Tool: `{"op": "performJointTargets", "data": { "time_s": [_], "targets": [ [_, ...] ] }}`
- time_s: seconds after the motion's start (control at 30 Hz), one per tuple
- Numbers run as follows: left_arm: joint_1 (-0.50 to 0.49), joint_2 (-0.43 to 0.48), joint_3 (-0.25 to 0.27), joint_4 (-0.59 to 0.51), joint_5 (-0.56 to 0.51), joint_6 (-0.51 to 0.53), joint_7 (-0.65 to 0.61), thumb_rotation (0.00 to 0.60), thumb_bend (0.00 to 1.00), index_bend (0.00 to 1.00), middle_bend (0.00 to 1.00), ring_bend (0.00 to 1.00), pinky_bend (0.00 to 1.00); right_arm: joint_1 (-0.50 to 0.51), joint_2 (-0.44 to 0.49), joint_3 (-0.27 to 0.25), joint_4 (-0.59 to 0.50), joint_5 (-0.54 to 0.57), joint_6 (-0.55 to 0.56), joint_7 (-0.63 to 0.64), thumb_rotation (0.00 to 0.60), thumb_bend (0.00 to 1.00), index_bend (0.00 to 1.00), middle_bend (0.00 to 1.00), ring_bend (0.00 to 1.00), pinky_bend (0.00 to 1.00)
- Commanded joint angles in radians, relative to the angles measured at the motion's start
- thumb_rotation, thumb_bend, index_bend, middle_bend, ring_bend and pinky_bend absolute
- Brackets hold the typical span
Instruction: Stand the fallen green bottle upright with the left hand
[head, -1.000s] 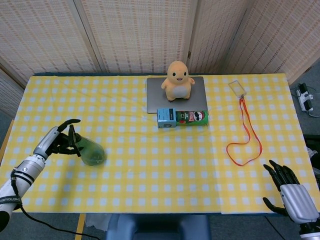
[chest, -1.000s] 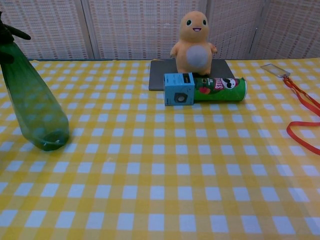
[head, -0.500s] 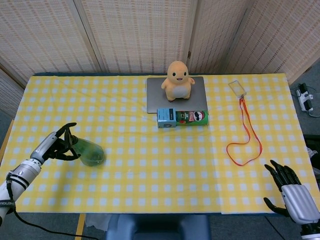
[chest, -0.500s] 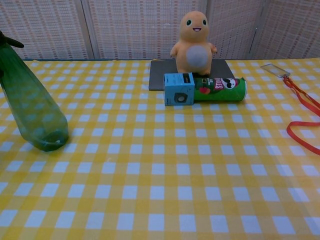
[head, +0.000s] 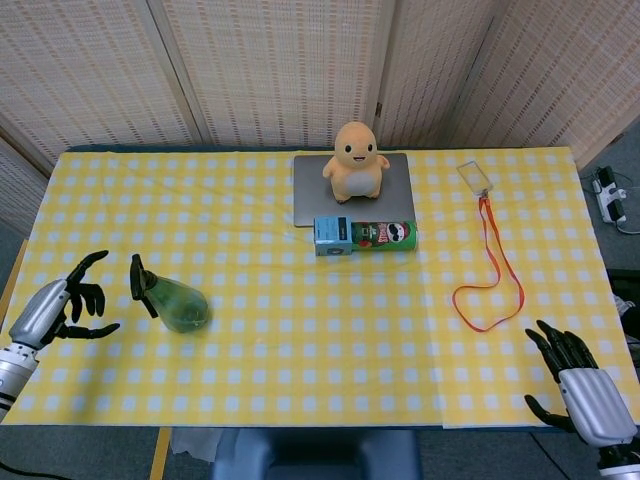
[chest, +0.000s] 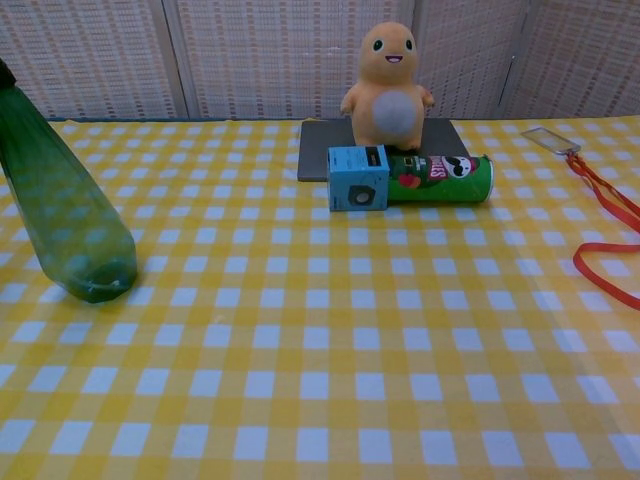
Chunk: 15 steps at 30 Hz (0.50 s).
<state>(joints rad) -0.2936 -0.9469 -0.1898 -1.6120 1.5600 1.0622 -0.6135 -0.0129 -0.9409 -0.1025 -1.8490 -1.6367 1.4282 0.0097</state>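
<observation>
One second ago the left hand (head: 58, 309) held the green bottle (head: 172, 301). Now its fingers (head: 92, 296) are spread and empty, and the bottle stands just beside them on the tabletop (head: 300, 330), maybe leaning. The job looks done.

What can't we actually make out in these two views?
- Green bottle top: cut off by the chest view's upper left edge; only the head view shows it.
- Left hand and right hand: outside the chest view.
- Right hand: wrist cut by the head view's bottom edge.
- Badge on the orange lanyard: print too small in both views.
</observation>
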Motion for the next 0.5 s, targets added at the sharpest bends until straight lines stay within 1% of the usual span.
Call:
{"op": "performJointTargets", "data": {
  "time_s": [0.03,0.1,0.17,0.27,0.37,0.5],
  "targets": [
    [0.131,-0.172,0.054,0.155,0.004,0.258,0.342,0.600,0.18,0.13,0.02,0.00,0.00,0.002,-0.001,0.000,-0.001,0.002,-0.003,-0.002,0.600,0.32,0.00,0.00,0.00,0.00],
    [0.151,-0.202,0.073,0.166,-0.006,0.280,0.383,0.600,0.18,0.06,0.00,0.00,0.00,0.003,-0.002,0.001,-0.001,0.001,-0.005,-0.004,0.600,0.32,0.00,0.00,0.00,0.00],
    [0.155,-0.204,0.090,0.165,-0.011,0.277,0.467,0.600,0.17,0.03,0.00,0.00,0.00,0.005,-0.003,0.000,0.000,-0.001,-0.008,-0.005,0.600,0.32,0.00,0.00,0.00,0.00],
    [0.164,-0.214,0.095,0.147,0.011,0.331,0.571,0.600,0.16,0.02,0.00,0.00,0.00,0.007,-0.005,-0.002,0.000,-0.005,-0.011,-0.009,0.600,0.32,0.00,0.00,0.00,0.00],
    [0.166,-0.215,0.112,0.136,0.023,0.338,0.601,0.600,0.16,0.02,0.00,0.00,0.00,0.005,-0.006,-0.005,-0.002,-0.015,-0.007,-0.012,0.600,0.32,0.00,0.00,0.00,0.00],
    [0.161,-0.210,0.121,0.122,-0.003,0.316,0.626,0.600,0.16,0.02,0.00,0.00,0.00,0.007,-0.006,-0.007,0.000,-0.018,-0.009,-0.010,0.600,0.32,0.00,0.00,0.00,0.00]
  ]
}}
